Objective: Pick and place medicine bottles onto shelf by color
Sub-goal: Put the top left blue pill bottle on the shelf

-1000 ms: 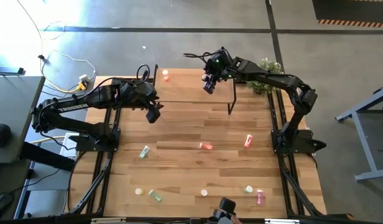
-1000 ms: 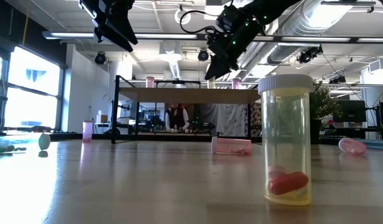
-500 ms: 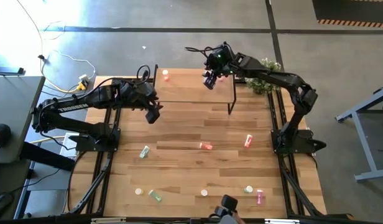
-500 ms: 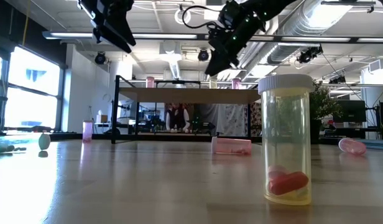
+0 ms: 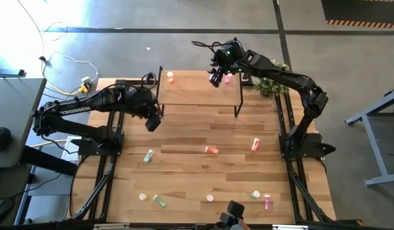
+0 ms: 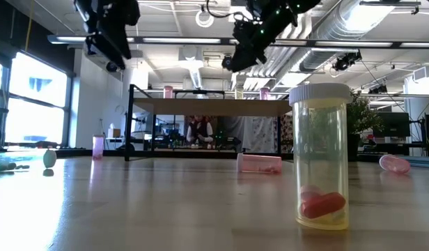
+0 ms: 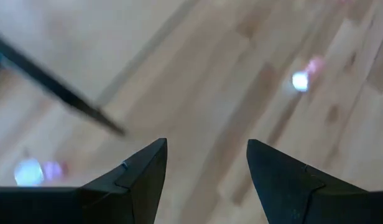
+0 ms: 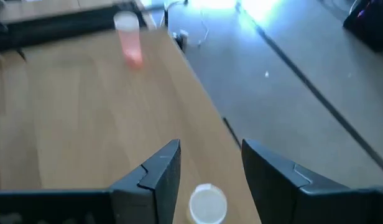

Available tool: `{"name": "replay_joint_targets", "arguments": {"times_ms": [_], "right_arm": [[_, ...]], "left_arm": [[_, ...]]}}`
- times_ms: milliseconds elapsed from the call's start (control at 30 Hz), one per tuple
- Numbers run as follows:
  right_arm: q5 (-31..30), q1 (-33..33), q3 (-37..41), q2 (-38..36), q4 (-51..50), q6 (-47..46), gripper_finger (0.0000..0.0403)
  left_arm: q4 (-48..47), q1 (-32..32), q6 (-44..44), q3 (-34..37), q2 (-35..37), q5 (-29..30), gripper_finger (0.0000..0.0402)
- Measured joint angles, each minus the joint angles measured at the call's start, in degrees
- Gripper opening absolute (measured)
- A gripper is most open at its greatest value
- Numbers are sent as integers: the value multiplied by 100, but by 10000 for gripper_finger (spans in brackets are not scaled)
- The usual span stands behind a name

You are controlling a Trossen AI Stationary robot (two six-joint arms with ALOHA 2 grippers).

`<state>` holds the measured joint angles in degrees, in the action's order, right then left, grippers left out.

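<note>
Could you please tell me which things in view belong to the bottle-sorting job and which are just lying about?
Part of the job:
- shelf
- pink bottle upright on it
- second bottle beneath the open right gripper
- bottles scattered on the table, such as the green one

Just lying about:
- potted plant
- floor cables
</note>
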<state>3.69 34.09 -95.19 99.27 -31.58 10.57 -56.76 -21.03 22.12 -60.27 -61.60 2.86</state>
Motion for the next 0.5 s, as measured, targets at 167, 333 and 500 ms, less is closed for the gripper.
{"name": "replay_joint_targets", "arguments": {"times_ms": [167, 333, 500], "right_arm": [[1, -180, -466, -5, -269, 0, 162], [-206, -345, -701, -8, -446, 102, 162], [-241, -413, -728, -8, -529, -129, 162]], "left_arm": [[-590, 548, 669, 47, 4, 170, 213], [-600, 1328, 1517, 585, 166, 202, 213], [-588, 2011, 2491, 1102, 210, 147, 213]]}}
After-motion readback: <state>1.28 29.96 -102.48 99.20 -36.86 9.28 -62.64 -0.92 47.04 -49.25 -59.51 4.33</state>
